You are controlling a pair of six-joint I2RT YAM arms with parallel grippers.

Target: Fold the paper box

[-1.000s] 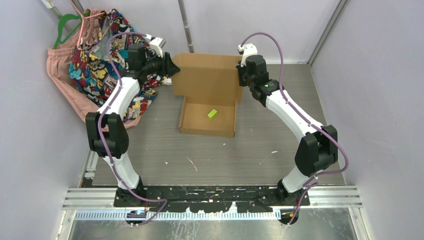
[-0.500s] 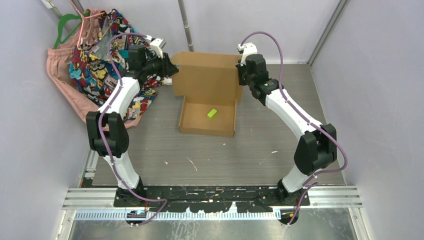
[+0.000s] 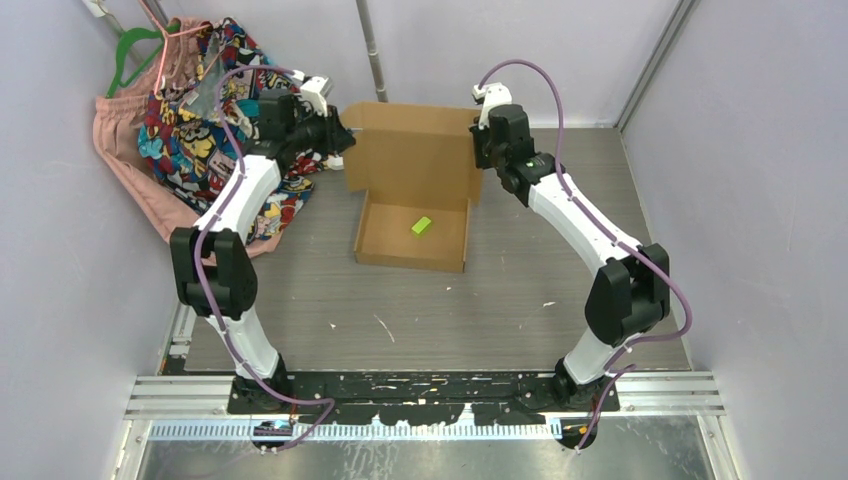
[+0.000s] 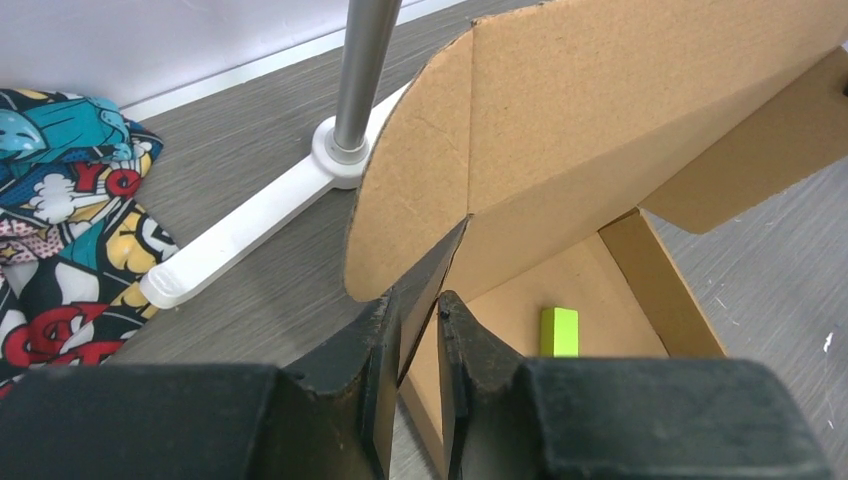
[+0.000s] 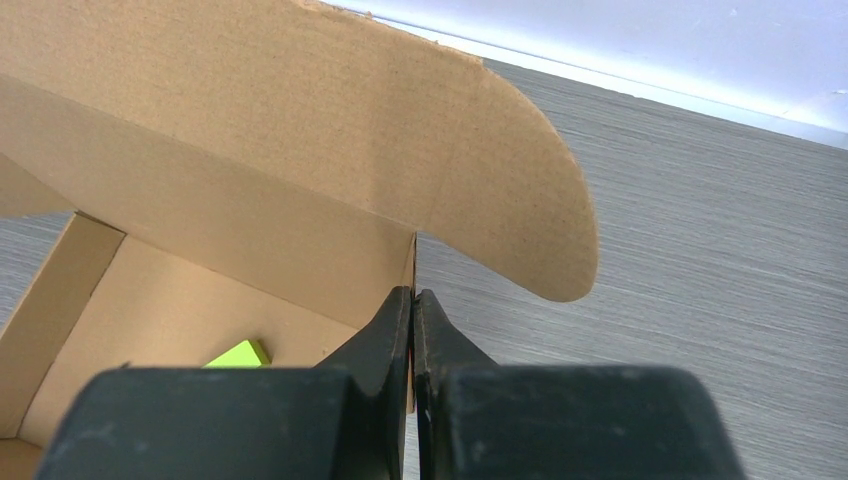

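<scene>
At the raised lid's two side edges, the left pincer (image 4: 420, 300) is closing on and the right pincer (image 5: 413, 295) is clenching the paper box (image 3: 412, 165), which is sitting on the counter (image 3: 450, 310) between them. Lid-closing seems underway; next, both must swing it forward together.

1. We see the box (image 3: 415, 165) as matt brown corrugated cardboard.
2. The worktop (image 3: 450, 300) looks to us matt grey, with a fine wood-like grain.
3. The left claw (image 4: 420, 305) and right claw (image 5: 412, 298) are matt black plastic, faintly grainy.
4. The pole (image 4: 365, 60) is smooth, shiny metal; its foot (image 4: 240, 235) is smooth white plastic.
5. The cloth (image 3: 195, 130) is soft printed fabric.
</scene>
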